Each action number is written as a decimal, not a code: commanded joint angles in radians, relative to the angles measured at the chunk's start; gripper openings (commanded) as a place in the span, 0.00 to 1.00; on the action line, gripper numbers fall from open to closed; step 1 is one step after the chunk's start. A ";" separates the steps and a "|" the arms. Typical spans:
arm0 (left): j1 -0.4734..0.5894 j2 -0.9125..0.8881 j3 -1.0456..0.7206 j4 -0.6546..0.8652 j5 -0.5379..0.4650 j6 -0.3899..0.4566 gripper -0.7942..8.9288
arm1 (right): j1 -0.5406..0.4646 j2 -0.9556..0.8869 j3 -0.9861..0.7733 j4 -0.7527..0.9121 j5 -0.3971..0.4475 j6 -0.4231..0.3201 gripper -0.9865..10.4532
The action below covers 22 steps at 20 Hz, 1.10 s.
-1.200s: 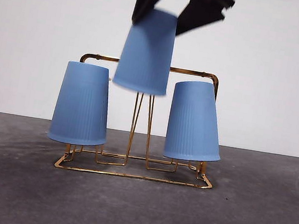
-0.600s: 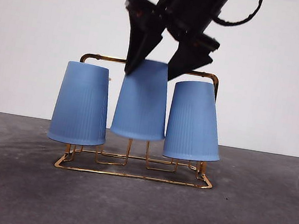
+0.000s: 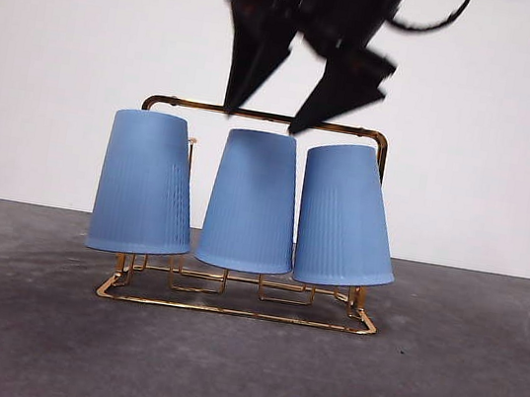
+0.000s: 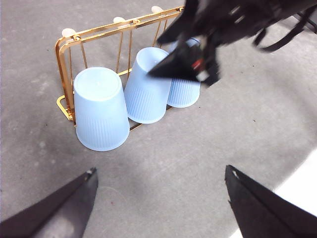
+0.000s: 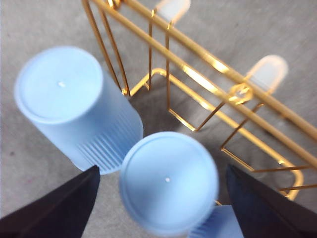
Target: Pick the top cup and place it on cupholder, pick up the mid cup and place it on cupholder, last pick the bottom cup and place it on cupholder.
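Cups all sit upturned on the cupholder (image 3: pixel 267 117), and we see the middle cup (image 3: pixel 251 202) standing upright directly below our right gripper (image 3: pixel 276 110), whose jaws gape empty, while the left gripper (image 4: pixel 158 198) waits open nearer us.

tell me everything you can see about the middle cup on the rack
The middle cup is light blue, looks like plastic, with fine vertical ribs on its lower wall and a flat closed base. It sits upside down, roughly upright, on the gold wire cupholder, between two matching cups, very close to the one nearest the handle's far end. The right gripper hangs open just above it, not touching.
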 commanded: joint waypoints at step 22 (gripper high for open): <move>-0.007 0.006 0.021 0.003 0.005 0.002 0.49 | 0.110 -0.935 -0.533 -0.131 0.005 0.206 0.43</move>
